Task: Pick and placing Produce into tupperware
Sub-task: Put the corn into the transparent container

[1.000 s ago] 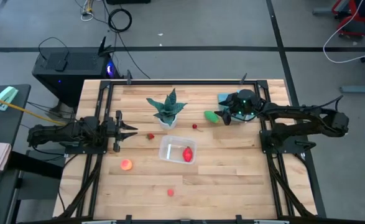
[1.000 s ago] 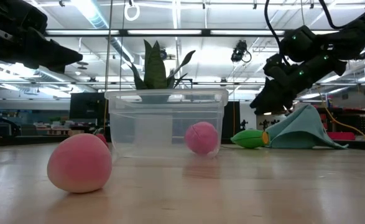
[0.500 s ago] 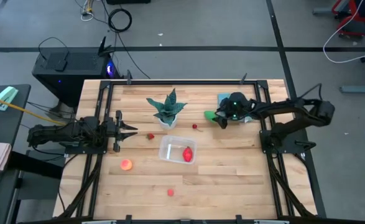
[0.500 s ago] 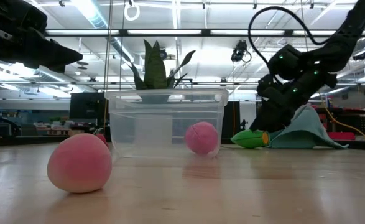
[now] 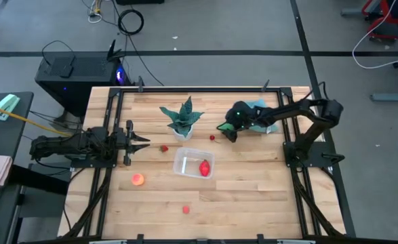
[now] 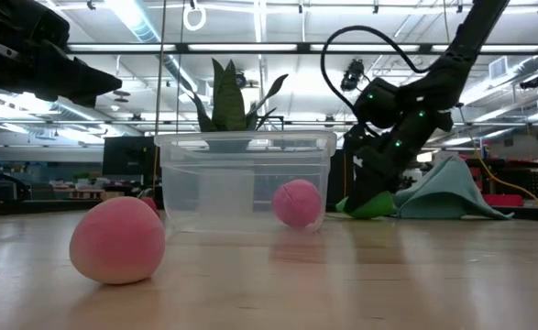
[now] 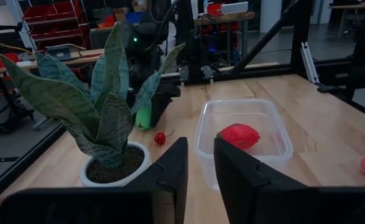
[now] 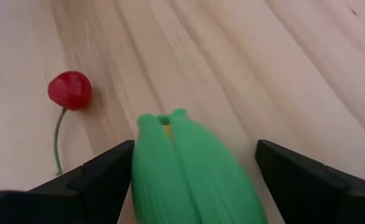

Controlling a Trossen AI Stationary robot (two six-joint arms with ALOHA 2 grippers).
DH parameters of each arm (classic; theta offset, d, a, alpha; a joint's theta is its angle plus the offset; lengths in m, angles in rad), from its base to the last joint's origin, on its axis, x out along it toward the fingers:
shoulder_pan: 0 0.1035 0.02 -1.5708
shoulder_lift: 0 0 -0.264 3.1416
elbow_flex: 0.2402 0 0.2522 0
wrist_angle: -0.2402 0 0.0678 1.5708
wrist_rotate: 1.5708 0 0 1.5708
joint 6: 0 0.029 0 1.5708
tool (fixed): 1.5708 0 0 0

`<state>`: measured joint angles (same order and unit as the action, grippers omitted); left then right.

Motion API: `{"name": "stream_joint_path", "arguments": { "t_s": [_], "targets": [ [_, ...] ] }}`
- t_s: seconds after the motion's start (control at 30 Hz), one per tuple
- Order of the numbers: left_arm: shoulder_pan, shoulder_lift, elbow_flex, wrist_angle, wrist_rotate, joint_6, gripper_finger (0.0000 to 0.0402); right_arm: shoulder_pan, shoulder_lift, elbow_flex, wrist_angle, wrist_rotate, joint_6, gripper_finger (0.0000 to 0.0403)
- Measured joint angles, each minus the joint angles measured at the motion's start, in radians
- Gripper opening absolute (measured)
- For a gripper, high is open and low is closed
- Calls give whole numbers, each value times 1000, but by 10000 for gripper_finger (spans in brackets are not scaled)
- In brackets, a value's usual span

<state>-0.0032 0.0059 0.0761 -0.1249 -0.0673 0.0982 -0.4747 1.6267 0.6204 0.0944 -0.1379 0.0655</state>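
Green produce piece lies on the tabletop near the plant, between the wide-open fingers of the right tool, not gripped yet. To grasp well, the tool should go lower, stay centred, then close gently. Left tool, nearly closed and empty, waits at the left side; the tupperware holds one red piece.

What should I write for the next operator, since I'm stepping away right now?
Right gripper: open, fingers astride the green oval toy vegetable, not yet closed.
Left gripper: waiting at the table's left side, holding nothing.
Done: one red toy fruit lies in the clear plastic rectangular tub.
Left: green vegetable, cherry, orange-yellow round fruit, two small red pieces on the table.
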Motion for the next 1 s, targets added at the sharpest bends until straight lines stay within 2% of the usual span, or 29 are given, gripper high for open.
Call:
{"name": "stream_joint_path", "arguments": {
  "t_s": [0.4,0.7,1.0],
  "targets": [
    [0,0,0,-1,0,0,83,0,-49,8,-87,0,-22,291],
    [0,0,0,-1,0,0,80,0,-50,8,-81,11,-24,246],
    [0,0,0,-1,0,-1,86,0,-58,8,-81,11,-38,250]
  ]
}}
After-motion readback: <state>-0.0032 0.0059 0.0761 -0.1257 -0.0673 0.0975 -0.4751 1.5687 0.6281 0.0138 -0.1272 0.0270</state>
